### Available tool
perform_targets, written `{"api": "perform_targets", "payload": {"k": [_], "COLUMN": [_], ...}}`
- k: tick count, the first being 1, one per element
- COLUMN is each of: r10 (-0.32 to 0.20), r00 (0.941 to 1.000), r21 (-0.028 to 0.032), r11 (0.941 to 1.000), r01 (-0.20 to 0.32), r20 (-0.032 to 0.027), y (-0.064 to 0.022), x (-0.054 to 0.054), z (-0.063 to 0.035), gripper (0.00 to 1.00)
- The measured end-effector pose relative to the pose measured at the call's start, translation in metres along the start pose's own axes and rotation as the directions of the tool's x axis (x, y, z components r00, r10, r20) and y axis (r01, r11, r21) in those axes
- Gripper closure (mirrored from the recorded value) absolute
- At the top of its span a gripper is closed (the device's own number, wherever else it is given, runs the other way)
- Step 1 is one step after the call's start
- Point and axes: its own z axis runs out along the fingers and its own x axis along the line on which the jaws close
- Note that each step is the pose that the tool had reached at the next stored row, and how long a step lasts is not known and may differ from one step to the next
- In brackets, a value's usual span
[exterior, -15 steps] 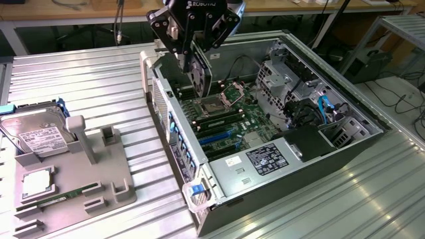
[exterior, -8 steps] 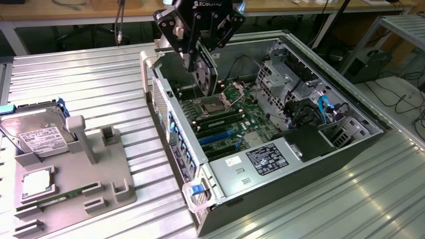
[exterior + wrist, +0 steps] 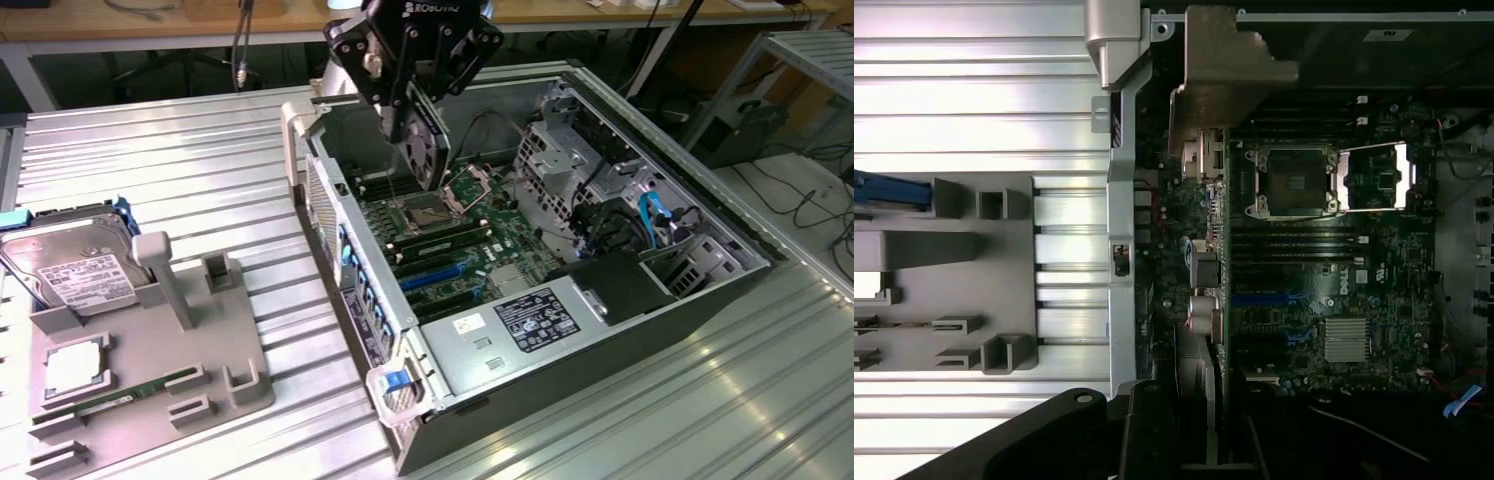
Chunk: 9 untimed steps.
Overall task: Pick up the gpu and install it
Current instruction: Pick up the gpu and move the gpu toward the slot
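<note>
Black gpu (image 3: 430,152) hangs gripped in the claw (image 3: 400,122).

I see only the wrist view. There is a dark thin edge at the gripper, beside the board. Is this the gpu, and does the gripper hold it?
Observer: Yes. In the exterior view the gripper is shut on the gpu, and the card hangs upright.
Operator: Does the card touch the motherboard?
Observer: It seems not. It hangs above the open case, its lower edge looks clear of the motherboard, and it sits in no slot.
Operator: What lies on the grey fixture past the edge of my picture?
Observer: A silver hard drive with a white label, at the end of the fixture toward the exterior view's left.
</note>
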Motion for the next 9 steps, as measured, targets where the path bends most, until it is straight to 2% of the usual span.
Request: {"api": "perform_targets", "payload": {"k": [9], "r10": [0.0], "r00": [1.0], "r21": [0.0001], "r11": [1.0], "r01": [0.0], "r20": [0.0], "y": [0.0001], "x": [-0.0103], "z": [0.0002], "gripper": [0.72]}}
